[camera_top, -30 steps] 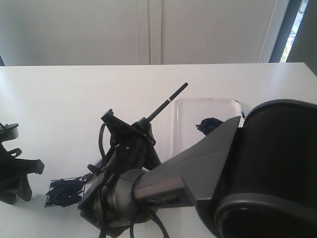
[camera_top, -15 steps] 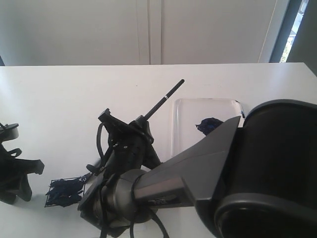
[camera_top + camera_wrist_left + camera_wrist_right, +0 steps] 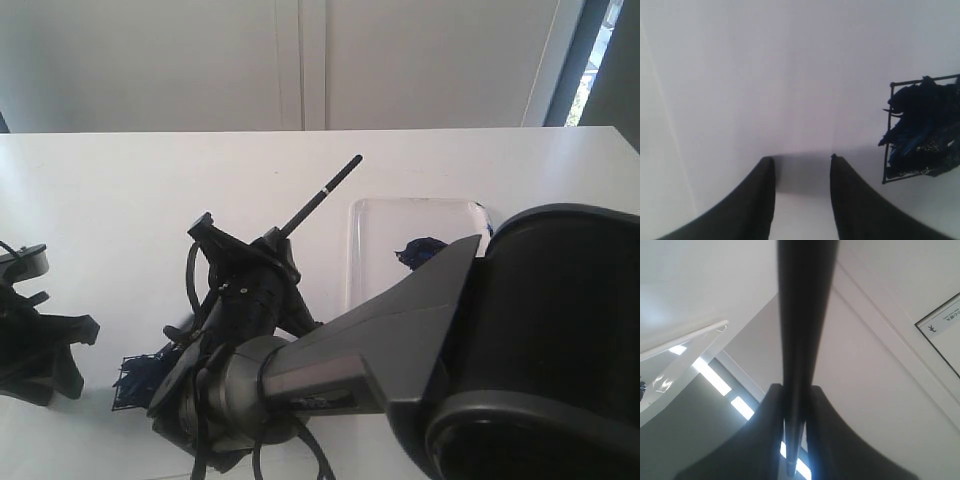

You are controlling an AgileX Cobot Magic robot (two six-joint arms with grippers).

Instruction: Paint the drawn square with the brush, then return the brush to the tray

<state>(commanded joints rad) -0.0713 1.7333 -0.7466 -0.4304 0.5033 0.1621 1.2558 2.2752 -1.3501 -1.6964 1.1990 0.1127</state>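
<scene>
Shifting toward 9 o'clock since a second ago, the right arm [image 3: 400, 340] is now covering more of the painted patch, and the handle tip it carries is sitting further left than before; the left gripper [image 3: 802, 162] is also edging slightly inward from the 9 o'clock edge.

The white table [image 3: 120, 200] is stretching bare from the arms up to its far edge at 12 o'clock, leaving wide open room at 10 and 11 o'clock. The right arm is filling the 4 to 6 o'clock part of the exterior view. The tray [image 3: 440, 202] is lying at 3 o'clock with a dark paint blob [image 3: 420, 250] inside, its left rim standing apart from the right gripper [image 3: 272, 248]. The left gripper is hovering with its jaws spread and nothing between them, near the drawn square [image 3: 920, 125]. That square is lying at 8 o'clock, smeared dark blue inside, its right side hiding under the right wrist. The right gripper is clamping the brush [image 3: 322, 193], whose handle is pointing toward 1 o'clock; its bristles are hiding behind the gripper.
</scene>
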